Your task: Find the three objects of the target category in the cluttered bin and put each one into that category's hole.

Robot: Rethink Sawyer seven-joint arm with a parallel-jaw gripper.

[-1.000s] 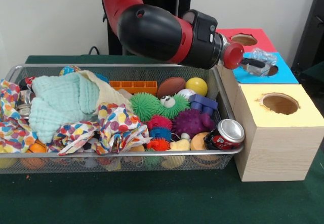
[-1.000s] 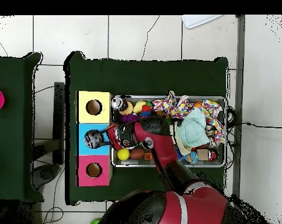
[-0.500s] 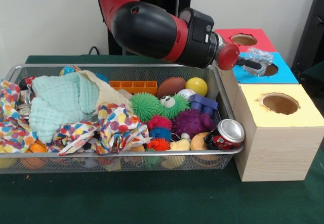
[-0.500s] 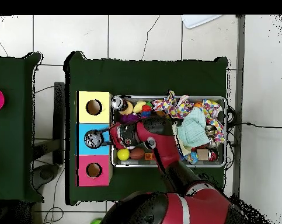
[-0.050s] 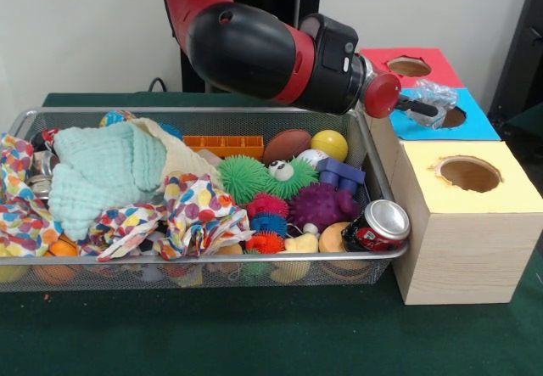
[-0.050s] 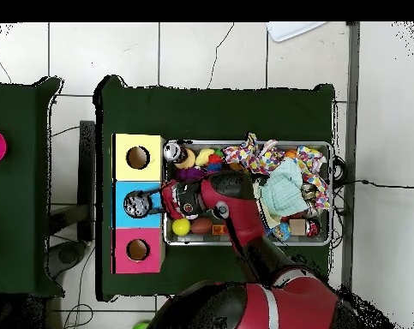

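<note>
Wire-mesh metal bin (image 5: 373, 261); matt wood-grain box (image 5: 462, 257) at its three o'clock; glossy metal can (image 5: 378, 225); soft waffle-weave cloth (image 5: 102, 172); spiky rubbery balls (image 5: 327, 206); crinkly clear plastic wrapper (image 5: 433, 100) over the blue box; smooth glossy arm shell (image 5: 246, 49)

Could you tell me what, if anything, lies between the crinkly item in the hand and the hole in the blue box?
Nothing visible does. The hand holds the crinkly silver item right over the blue box, with its hole open just beneath.
</note>
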